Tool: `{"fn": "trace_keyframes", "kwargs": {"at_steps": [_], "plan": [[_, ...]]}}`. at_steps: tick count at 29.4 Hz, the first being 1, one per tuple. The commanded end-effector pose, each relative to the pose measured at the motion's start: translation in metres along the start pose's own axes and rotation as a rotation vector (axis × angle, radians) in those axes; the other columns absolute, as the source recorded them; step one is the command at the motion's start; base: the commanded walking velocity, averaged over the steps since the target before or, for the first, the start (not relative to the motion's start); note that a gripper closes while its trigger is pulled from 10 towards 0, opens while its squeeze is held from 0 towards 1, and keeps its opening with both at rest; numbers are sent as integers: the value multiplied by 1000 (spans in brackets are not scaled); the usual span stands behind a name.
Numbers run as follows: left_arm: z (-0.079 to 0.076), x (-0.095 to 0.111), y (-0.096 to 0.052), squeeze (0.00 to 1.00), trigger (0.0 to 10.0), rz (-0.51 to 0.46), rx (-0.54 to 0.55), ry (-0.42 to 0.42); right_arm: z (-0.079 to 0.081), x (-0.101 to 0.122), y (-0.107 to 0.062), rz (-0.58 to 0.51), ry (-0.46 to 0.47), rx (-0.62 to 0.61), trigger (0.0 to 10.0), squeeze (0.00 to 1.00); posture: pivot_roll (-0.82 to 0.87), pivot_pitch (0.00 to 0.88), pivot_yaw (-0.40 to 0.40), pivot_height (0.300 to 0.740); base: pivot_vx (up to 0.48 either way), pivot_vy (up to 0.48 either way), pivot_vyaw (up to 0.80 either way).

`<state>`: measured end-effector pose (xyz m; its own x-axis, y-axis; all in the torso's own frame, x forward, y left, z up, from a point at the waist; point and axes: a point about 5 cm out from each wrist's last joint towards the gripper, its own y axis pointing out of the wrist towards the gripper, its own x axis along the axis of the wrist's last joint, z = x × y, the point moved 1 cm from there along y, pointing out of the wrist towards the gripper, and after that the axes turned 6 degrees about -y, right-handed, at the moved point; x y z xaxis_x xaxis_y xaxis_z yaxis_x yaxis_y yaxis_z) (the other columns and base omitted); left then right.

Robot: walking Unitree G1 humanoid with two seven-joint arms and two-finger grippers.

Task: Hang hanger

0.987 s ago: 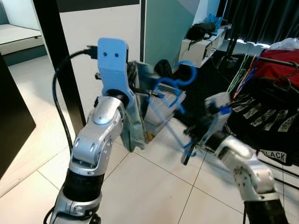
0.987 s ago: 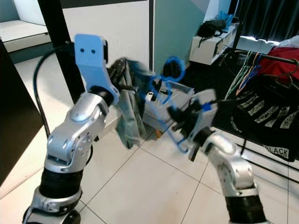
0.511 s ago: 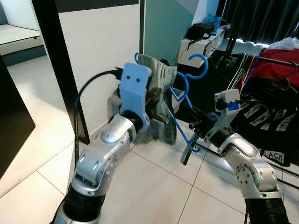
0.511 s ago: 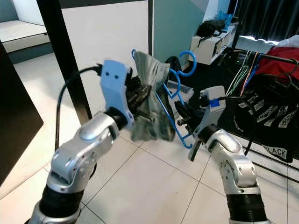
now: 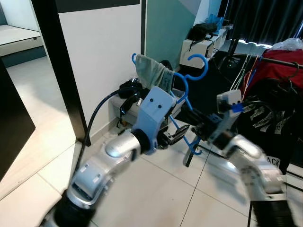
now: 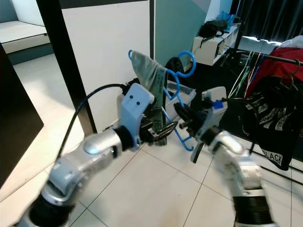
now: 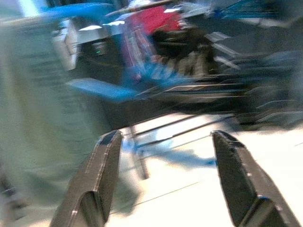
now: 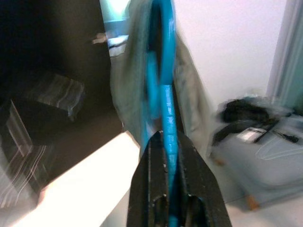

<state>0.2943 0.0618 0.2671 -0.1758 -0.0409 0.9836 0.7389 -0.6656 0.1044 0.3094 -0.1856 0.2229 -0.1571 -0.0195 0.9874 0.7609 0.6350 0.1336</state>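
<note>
1. The right pincer (image 8: 166,142) is pinched on the blue hanger (image 5: 187,94), held up above the floor.
2. A grey cloth (image 5: 154,73) drapes the hanger, partly hidden behind the left arm.
3. The left pincer (image 7: 163,177) is spread and empty; its view is blurred.

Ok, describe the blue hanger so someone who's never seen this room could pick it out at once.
Start at the white wall panel with the black post. In front of it the right gripper is shut on the blue hanger. Unlike the hangers on the clothes rack, it carries a grey-green cloth.
</note>
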Motion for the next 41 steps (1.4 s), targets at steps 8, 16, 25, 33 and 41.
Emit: {"fn": "trace_keyframes", "kwargs": {"at_steps": [8, 16, 25, 33, 41], "plan": [[63, 65, -20, 1000, 10000, -214, 73, 135, -5, 13, -37, -26, 47, 191, 10000, 0, -17, 0, -35, 740, 0, 0, 0], [65, 98, -40, 0, 10000, -174, -300, 270, 16, 11, -57, 69, 29, 462, 10000, 0, -9, 0, -16, 740, 0, 0, 0], [50, 70, -64, 0, 10000, 224, -774, 319, 29, 16, -55, 109, -12, 626, 10000, 0, 1, 0, -7, 740, 0, 0, 0], [50, 66, -68, 0, 10000, 352, -910, 252, 36, 15, -52, 140, -54, 690, 10000, 0, 4, 0, 1, 740, 0, 0, 0], [51, 55, -59, 0, 10000, 404, -928, 233, 46, 18, -47, 145, -81, 760, 10000, 0, -3, 0, 9, 740, 0, 0, 0]]}}
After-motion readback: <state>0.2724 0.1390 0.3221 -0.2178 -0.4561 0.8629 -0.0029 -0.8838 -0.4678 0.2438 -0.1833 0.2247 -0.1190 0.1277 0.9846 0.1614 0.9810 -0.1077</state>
